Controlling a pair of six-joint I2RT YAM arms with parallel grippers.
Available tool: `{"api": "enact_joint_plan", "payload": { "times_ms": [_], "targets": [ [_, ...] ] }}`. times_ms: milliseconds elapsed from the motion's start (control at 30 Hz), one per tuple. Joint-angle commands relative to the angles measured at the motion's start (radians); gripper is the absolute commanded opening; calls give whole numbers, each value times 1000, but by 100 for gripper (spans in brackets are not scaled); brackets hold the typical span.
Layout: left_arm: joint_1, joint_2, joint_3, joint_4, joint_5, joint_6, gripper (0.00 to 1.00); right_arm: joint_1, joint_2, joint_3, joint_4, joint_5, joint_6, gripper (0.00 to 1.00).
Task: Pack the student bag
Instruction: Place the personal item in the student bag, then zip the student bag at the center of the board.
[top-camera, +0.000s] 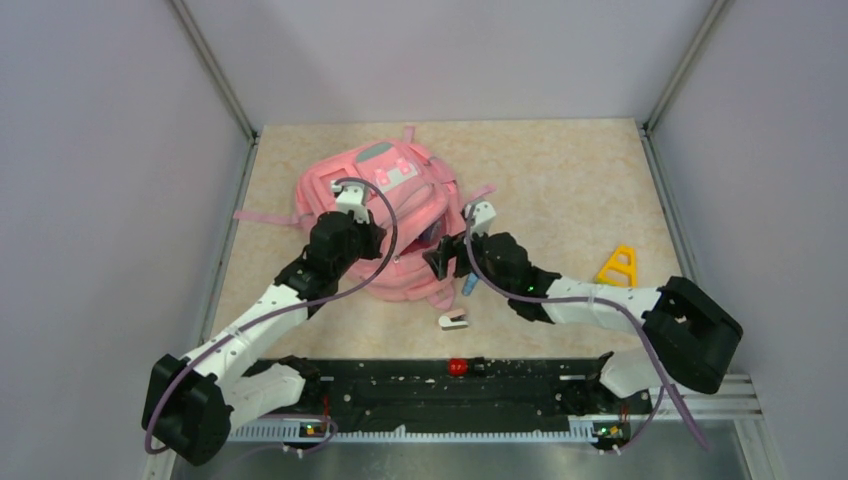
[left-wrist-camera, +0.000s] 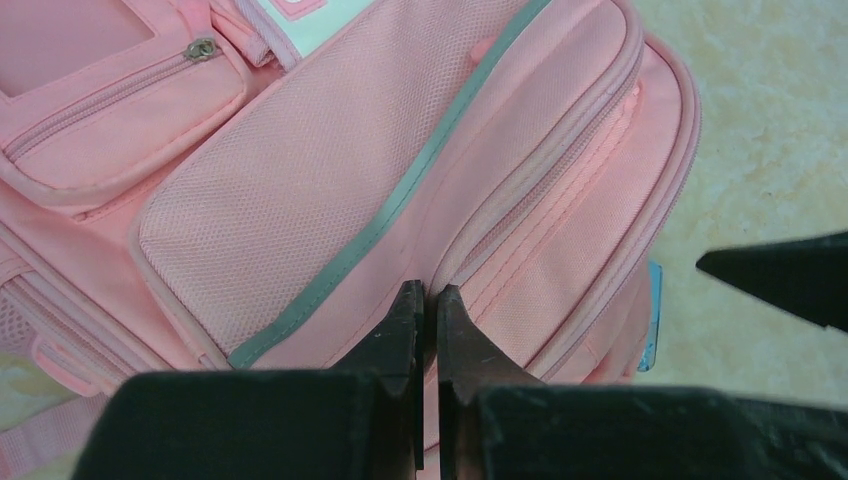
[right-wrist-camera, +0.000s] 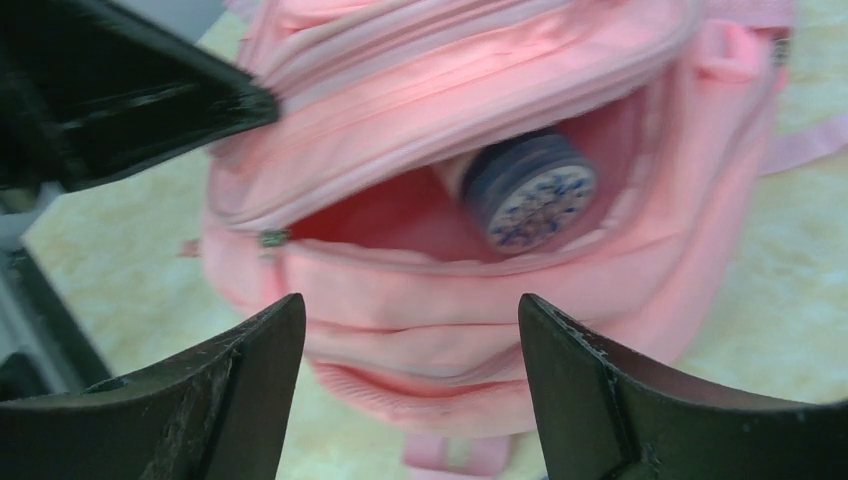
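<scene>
Top view, student bag: a large pink backpack lying on the beige table, with both arms reaching to it.
Top view, left gripper: over the student bag's near left part. Its jaws are hidden from this angle.
Top view, right gripper: at the student bag's near right edge, pointing into the bag.
Top view, loose things: a blue item touches the student bag's near edge. A small white object lies just nearer than the bag. A yellow triangular frame sits well to the bag's right.
Left wrist view, left gripper: fingers closed together, tips against a seam between two pockets of the student bag. Whether they pinch any fabric cannot be told.
Right wrist view, right gripper: fingers spread wide and holding nothing, in front of the student bag's unzipped compartment.
Right wrist view, round container: lying inside that open compartment, its blue-and-white patterned end facing outward.
</scene>
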Motion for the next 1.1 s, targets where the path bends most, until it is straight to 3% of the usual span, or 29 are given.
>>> {"api": "enact_joint_plan", "payload": {
  "times_ms": [0,300,800,900,1067],
  "targets": [
    [11,-5,33,110,8,-27,0,138,-27,85,-143,143,105,75],
    [14,13,21,114,16,-43,0,285,181,299,-272,267,86,65],
    [15,8,-7,135,17,-45,0,336,371,498,-414,490,-12,38],
    [16,7,-11,139,16,-47,0,338,396,514,-417,494,-18,29],
    [18,5,-21,140,8,-48,0,338,397,506,-400,502,-10,1]
  ]
}}
